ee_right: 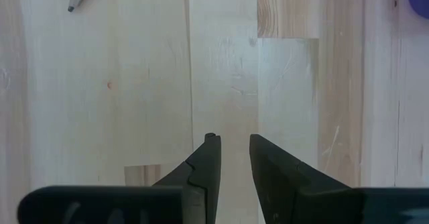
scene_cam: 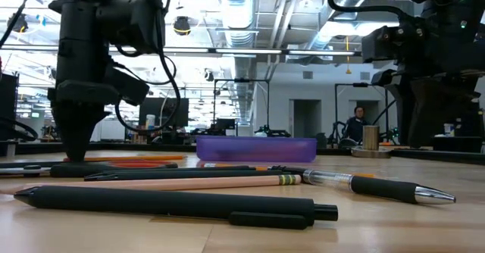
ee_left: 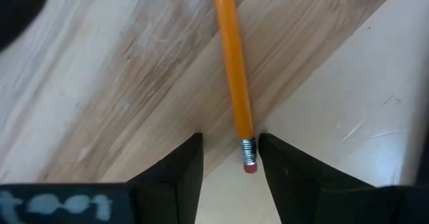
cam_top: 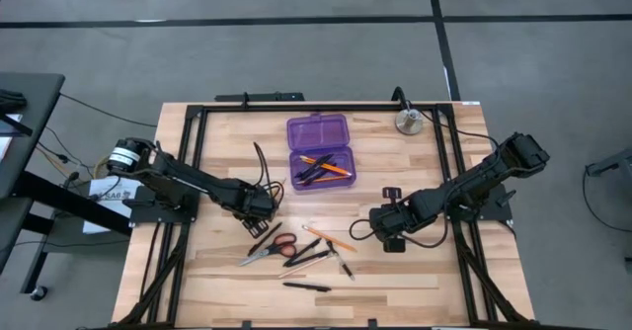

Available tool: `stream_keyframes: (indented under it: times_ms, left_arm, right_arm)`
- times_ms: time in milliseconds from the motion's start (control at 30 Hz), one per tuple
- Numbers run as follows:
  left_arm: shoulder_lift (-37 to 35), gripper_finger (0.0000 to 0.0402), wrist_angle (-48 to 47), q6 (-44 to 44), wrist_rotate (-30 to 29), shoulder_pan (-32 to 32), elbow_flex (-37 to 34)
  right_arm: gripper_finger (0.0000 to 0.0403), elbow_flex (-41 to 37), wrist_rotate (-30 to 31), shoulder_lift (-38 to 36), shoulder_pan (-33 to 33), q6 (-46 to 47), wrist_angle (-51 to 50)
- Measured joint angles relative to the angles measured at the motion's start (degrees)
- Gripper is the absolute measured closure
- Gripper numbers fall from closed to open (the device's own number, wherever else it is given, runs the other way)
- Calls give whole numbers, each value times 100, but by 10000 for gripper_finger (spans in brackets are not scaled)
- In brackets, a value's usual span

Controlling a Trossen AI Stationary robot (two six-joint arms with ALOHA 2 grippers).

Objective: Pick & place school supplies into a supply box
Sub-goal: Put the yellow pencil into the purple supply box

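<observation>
Loosely: left end effector [ee_left: 230, 158] open astride one pencil [ee_left: 232, 70]; right end effector [ee_right: 234, 150] open, empty.

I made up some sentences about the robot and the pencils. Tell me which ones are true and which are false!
1. The purple box is open with a few supplies inside. True.
2. The left gripper has an orange pencil between its open fingers. True; only the eraser end sits in the gap.
3. The scissors are inside the box. False; they lie on the table near the loose pens.
4. The right gripper is holding a pen. False; its fingers are apart with only bare wood between them.
5. A silver disc sits near a table corner. True.
</observation>
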Motion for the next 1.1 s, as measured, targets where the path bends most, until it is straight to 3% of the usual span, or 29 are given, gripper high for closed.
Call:
stream_keyframes:
  times_ms: [167,467,1100]
  left_arm:
    - [-13,288,23,-249,-48,-41,-11]
    - [-13,390,129,-691,-199,-173,-17]
    - [35,399,291,-1648,-1671,-712,-62]
  right_arm:
    - [327,0,0,0,2,0,4]
    - [327,0,2,0,2,-2,39]
    - [327,0,2,0,2,-4,40]
